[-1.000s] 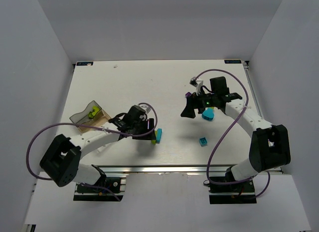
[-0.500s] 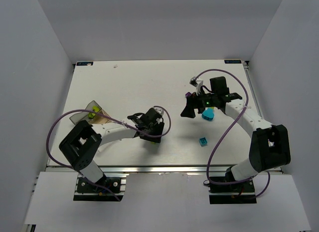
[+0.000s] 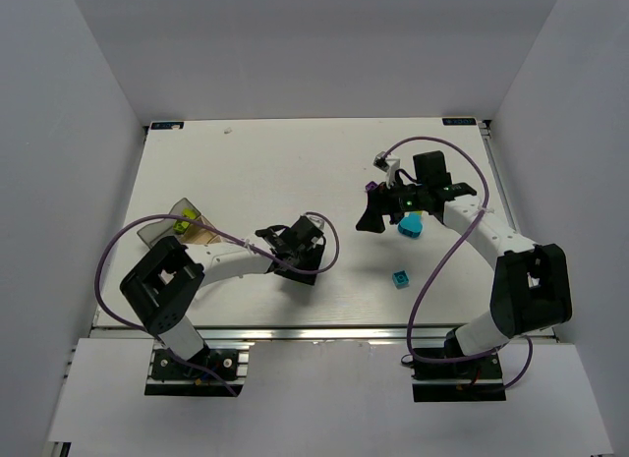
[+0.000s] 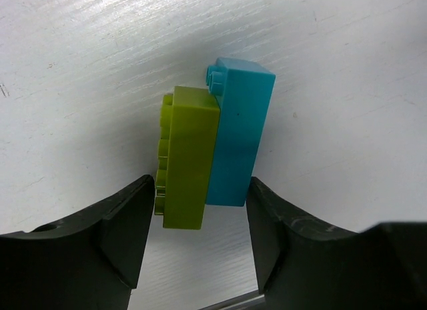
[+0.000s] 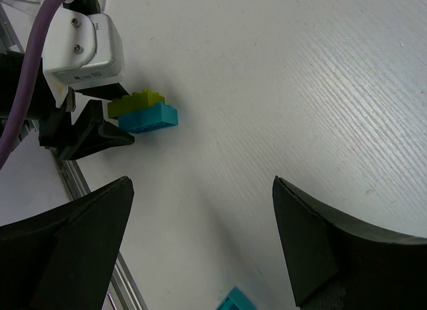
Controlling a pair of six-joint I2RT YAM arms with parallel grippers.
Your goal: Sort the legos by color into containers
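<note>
A lime green brick (image 4: pixel 187 157) and a cyan brick (image 4: pixel 239 133) lie stuck side by side on the table. My left gripper (image 4: pixel 200 190) is over their near ends, its jaws open around both outer sides. In the top view the left gripper (image 3: pixel 300 253) hides them. The pair also shows in the right wrist view (image 5: pixel 143 113). My right gripper (image 5: pixel 200 183) is open and empty above the table; it sits centre right in the top view (image 3: pixel 373 216). The clear container (image 3: pixel 177 229) at left holds a lime brick (image 3: pixel 183 221).
A purple brick (image 3: pixel 371 187) and a rounded cyan piece (image 3: pixel 411 225) lie close to the right gripper. A small cyan brick (image 3: pixel 400 279) lies nearer the front edge and shows at the bottom of the right wrist view (image 5: pixel 233 302).
The left gripper swung right from beside the container and settled over the green and cyan pair, which showed beside it a second ago. The right arm has not moved.
</note>
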